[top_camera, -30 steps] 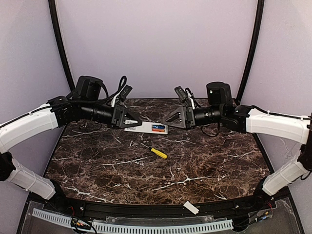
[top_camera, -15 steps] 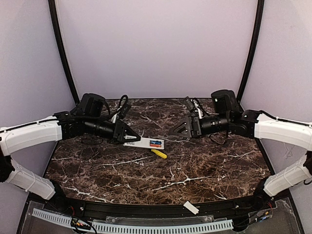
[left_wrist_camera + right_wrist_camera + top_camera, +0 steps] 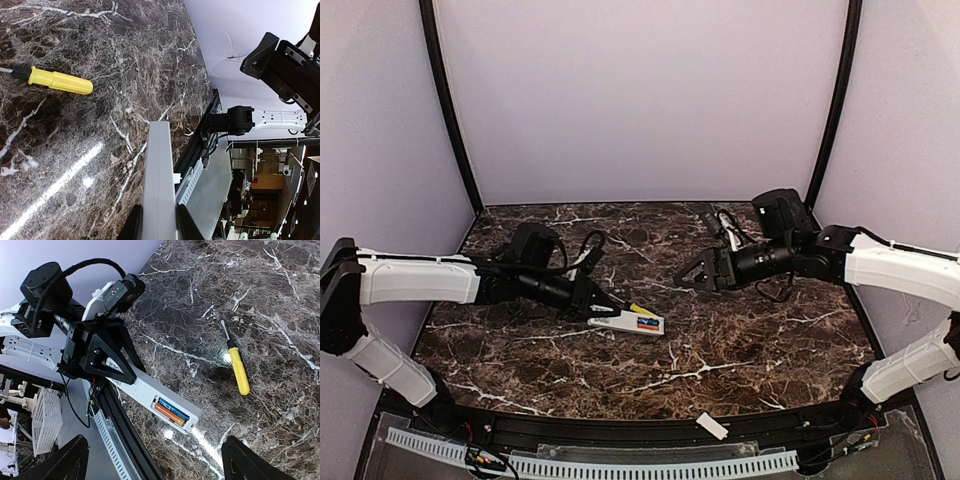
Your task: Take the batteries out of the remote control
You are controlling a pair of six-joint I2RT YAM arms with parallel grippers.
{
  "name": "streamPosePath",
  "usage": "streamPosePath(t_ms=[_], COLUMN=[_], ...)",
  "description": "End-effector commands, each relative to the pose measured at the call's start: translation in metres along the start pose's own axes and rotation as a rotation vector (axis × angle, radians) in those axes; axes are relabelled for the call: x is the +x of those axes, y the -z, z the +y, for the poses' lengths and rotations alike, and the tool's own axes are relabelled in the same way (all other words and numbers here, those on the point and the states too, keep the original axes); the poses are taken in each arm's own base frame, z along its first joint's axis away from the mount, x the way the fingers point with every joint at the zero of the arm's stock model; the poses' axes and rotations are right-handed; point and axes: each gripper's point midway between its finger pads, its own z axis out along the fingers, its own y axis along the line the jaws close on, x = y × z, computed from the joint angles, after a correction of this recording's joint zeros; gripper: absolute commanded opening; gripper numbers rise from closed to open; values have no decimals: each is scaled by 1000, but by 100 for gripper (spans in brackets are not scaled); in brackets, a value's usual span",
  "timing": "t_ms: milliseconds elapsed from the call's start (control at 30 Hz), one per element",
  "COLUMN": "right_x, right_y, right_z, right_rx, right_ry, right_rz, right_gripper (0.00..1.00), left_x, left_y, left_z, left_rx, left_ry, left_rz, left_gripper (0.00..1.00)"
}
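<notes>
Two arms reach over the dark marbled bench (image 3: 760, 350), and between them there is one remote control (image 3: 620, 321). The left claw (image 3: 159, 226) is clenched on one end of this slim white bar, a finger pressed to each side of it. The bar juts out to the right, low over the bench; whether its free end touches the stone I cannot tell. At that free end the compartment lies open, face up, with two batteries (image 3: 171, 413) in it. One is orange and one is blue, lying side by side along the length of the bar.

The right claw (image 3: 690, 276) hangs to the right of the remote, well apart from it. Its fingers (image 3: 70, 460) are spread wide and grasp nothing.

One yellow-handled screwdriver (image 3: 239, 371) lies flat on the bench just beyond the remote. From above, the bar hides part of it; from the right wrist it lies in full sight, clear of the bar. One short white cover plate (image 3: 712, 427) rests on the black rail at the bench's near edge, well away from both claws.
</notes>
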Motion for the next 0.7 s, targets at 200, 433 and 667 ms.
streamPosePath(t_ms=[200, 433, 667], right_x=[0, 1, 2], right_y=[0, -2, -8], right_z=[-8, -8, -11], right_rx=[28, 24, 30], right_ry=[21, 29, 29], right_rz=[1, 13, 42], right_gripper=[91, 92, 92], left_x=[5, 13, 21], left_y=[-21, -33, -32], left_z=[9, 30, 55], left_rx=[38, -33, -141], left_ry=[5, 49, 85], left_rz=[73, 149, 189], left_gripper=[0, 0, 0])
